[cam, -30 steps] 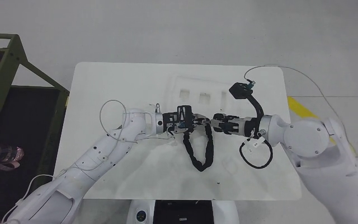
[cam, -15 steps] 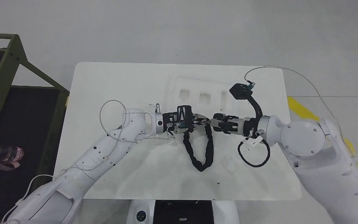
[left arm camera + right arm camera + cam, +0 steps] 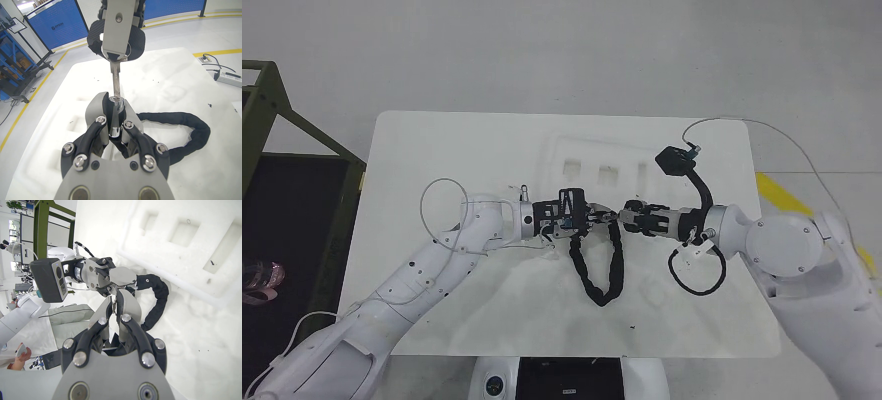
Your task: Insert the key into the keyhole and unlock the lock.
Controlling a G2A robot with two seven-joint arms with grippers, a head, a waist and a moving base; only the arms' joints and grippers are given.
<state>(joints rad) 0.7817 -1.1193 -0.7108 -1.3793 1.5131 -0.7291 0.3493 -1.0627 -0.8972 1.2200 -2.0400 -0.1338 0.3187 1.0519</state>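
My left gripper (image 3: 114,103) is shut on the chrome cylinder of the lock (image 3: 115,113), whose black fabric-covered chain (image 3: 196,132) loops over the table. The keyhole faces the other arm. My right gripper (image 3: 115,55) is shut on the head of a silver key (image 3: 116,81); the key's tip touches the keyhole at the cylinder's end. In the top view the left gripper (image 3: 587,215) and right gripper (image 3: 619,218) meet nose to nose over the table's middle, with the chain (image 3: 597,270) hanging toward the front. The right wrist view shows the key (image 3: 114,308) edge-on between the pads.
A white foam tray (image 3: 607,160) with rectangular recesses lies behind the grippers on the white table (image 3: 442,150). A green frame (image 3: 282,110) stands off the table's left side. The right arm's cable (image 3: 697,275) loops near the chain.
The right arm has shifted slightly, drawing the key back a little from the lock; the left arm and the chain have kept still.
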